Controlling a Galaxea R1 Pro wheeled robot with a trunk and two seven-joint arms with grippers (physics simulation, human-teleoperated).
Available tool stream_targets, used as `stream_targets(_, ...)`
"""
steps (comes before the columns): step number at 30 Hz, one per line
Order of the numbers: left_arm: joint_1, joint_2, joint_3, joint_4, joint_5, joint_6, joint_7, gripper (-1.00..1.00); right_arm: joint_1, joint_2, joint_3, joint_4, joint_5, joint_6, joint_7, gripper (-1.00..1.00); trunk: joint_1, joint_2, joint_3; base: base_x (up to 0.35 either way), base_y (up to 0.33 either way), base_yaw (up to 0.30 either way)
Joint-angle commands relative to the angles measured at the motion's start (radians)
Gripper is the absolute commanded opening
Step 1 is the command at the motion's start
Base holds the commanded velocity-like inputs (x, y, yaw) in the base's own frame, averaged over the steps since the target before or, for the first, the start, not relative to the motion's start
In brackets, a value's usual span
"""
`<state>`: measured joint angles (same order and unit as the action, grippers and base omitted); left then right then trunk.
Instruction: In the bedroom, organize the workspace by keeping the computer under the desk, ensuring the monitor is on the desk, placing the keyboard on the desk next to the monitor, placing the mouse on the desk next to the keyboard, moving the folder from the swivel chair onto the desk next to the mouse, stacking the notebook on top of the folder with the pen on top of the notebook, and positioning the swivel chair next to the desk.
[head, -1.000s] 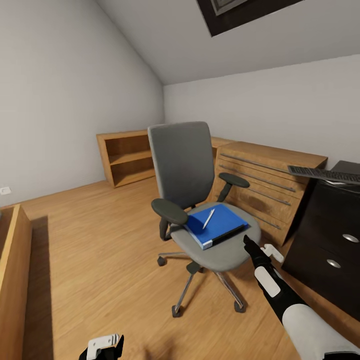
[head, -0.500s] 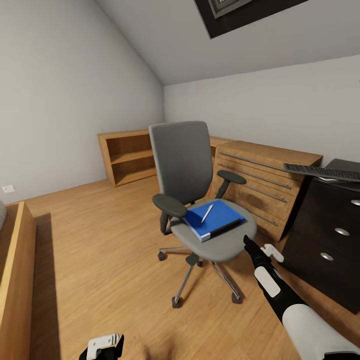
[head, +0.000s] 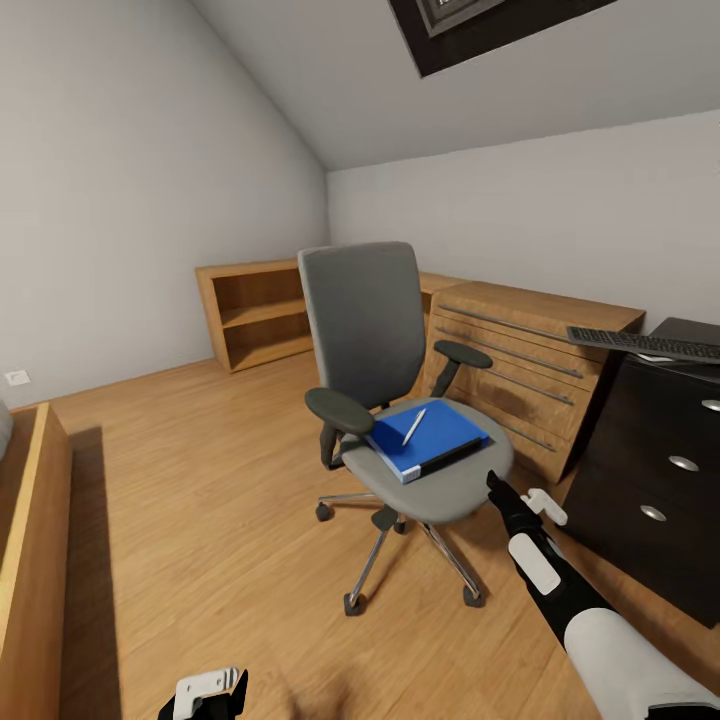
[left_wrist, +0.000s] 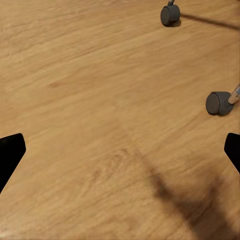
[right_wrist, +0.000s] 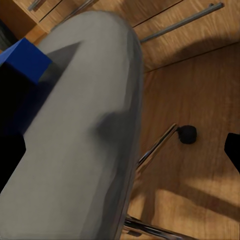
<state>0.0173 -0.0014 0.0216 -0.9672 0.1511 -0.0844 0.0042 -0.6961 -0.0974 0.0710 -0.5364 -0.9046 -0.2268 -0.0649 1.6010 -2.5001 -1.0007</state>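
Swivel chair (head: 400, 400) stands on the wooden floor (head: 200, 500) at the middle of the head view, beside a light wooden drawer cabinet (head: 530, 370). The folder (head: 430, 440) lies flat on the chair seat, with the pen (head: 414, 426) resting on top of it. The notebook cannot be told apart from the folder here. At right, the black drawer pedestal of the desk (head: 660, 470) is visible, and the keyboard (head: 645, 344) lies on the desk top, overhanging toward the cabinet. An open wooden shelf unit (head: 255, 315) stands against the far wall. The right gripper (head: 500, 492) is held just beside the front edge of the seat, apart from the folder. The left gripper (head: 205, 695) sits low at the bottom edge.

Left wrist view: both black fingertips (left_wrist: 10, 155) stand at opposite edges, spread wide, with nothing between them. Below is bare floor and two chair casters (left_wrist: 217, 102).

Right wrist view: the fingertips (right_wrist: 232, 150) are likewise spread wide apart, gripping nothing. The grey seat lies close ahead, a corner of the folder at its far side, the chrome base and a caster beneath.
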Motion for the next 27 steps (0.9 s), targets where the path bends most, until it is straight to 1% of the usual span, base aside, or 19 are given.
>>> stream_targets(1,0.0,0.0,0.0,-0.001,0.008,-0.002,0.0,1.0,0.0,-0.001,0.008,-0.001,-0.007,-0.005,-0.007,1.0,0.0,0.0,-0.001,0.0,0.0,0.0)
stream_targets(19,0.0,-0.001,-0.001,-0.001,0.008,-0.002,0.0,1.0,0.0,-0.001,0.007,0.001,-0.009,-0.005,-0.007,1.0,0.0,0.0,-0.001,0.0,0.0,0.0)
stream_targets(27,0.001,-0.001,-0.003,-0.001,0.007,-0.003,-0.004,1.0,0.0,0.001,0.009,0.002,-0.009,-0.005,-0.006,1.0,0.0,0.0,-0.001,0.164,0.0,0.0)
